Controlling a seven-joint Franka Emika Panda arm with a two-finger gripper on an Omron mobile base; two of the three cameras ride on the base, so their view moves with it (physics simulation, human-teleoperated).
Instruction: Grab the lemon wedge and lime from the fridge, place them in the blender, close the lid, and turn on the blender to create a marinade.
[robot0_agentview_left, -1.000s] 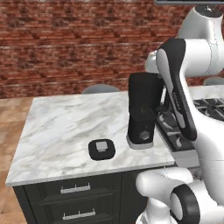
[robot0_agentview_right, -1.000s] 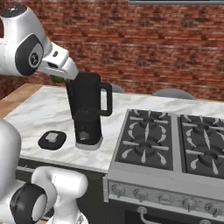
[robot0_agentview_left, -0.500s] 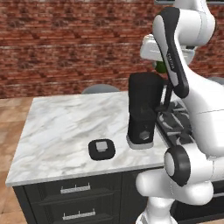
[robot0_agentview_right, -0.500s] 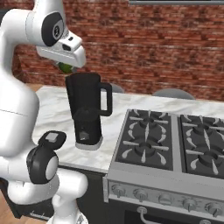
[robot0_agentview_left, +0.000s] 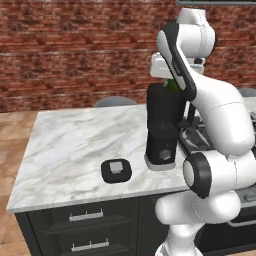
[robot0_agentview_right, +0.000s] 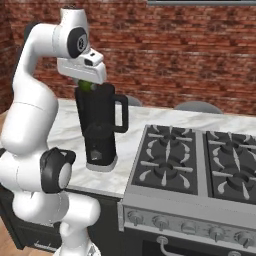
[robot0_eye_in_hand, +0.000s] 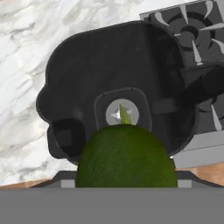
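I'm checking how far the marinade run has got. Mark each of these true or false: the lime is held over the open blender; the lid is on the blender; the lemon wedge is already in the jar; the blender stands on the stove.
1. The lime is held by the gripper over the open blender. True.
2. The lid is on the blender. False: it lies on the marble counter, beside the blender.
3. The lemon wedge lies at the bottom of the jar. False: only the blade is seen there.
4. The blender stands on the stove. False: it stands on the counter next to the stove.
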